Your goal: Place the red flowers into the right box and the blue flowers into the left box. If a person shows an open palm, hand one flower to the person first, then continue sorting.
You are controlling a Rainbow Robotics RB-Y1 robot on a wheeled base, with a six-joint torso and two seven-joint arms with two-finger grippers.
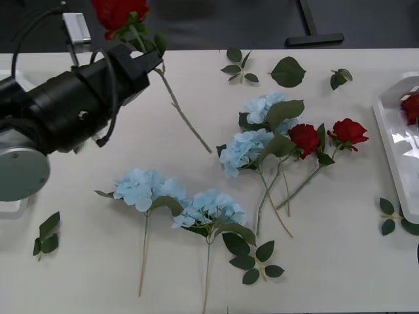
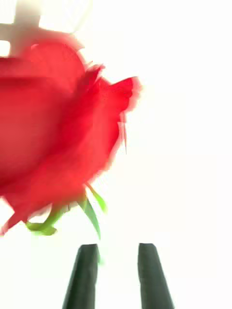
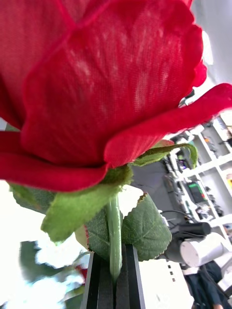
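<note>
Well, the left gripper [image 1: 141,52] is up over the table's [image 1: 327,261] far left corner. Its black fingers are pressed together on the green stem of a red rose [image 1: 118,13], just under the head. The long stem trails down toward the middle of the table.

Held out past the far edge like that, it looks to me like a trip toward the right gripper and the right box rather than an offer to someone. I can't make out an open palm. Either way the pinch is well placed. I'd move the arm steadily, keep the head upright, and let go only once the stem is plainly taken. On the way, it should be carried high so the trailing stem clears the hydrangeas.

The right gripper [image 2: 118,251] has its fingers apart with nothing between them. It hangs close over a rose head [image 2: 58,130] on a white surface, which I judge to be the tray.

Counting:
- **Red roses:** four. One is held, two lie side by side [image 1: 325,135] right of centre, and one is in the right box [image 1: 411,108].
- **Blue hydrangeas:** four, all on the table. One pair [image 1: 175,199] is near the front edge and one pair [image 1: 252,127] is at centre.
- **Loose leaf sprigs:** about six, scattered around the table.
</note>
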